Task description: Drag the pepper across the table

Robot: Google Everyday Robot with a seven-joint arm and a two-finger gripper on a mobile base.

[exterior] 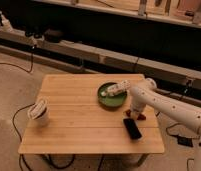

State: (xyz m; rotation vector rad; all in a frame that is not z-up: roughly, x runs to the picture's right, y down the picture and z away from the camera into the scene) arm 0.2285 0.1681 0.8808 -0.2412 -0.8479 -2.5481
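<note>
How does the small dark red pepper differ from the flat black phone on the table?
The small dark red pepper is red, shorter and slimmer, while the flat black rectangular phone is black, longer and broader. The pepper lies right by the robot's end effector; the phone lies nearer the front edge, its back end right at the end effector too. Both rest on the right part of the light wooden table.

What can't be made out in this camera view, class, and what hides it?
Camera view: pepper, mostly covered by the gripper standing over it at the table's right side.
Arm, cut off by the right edge.
Pale object in the green bowl, too blurred to identify.
</note>
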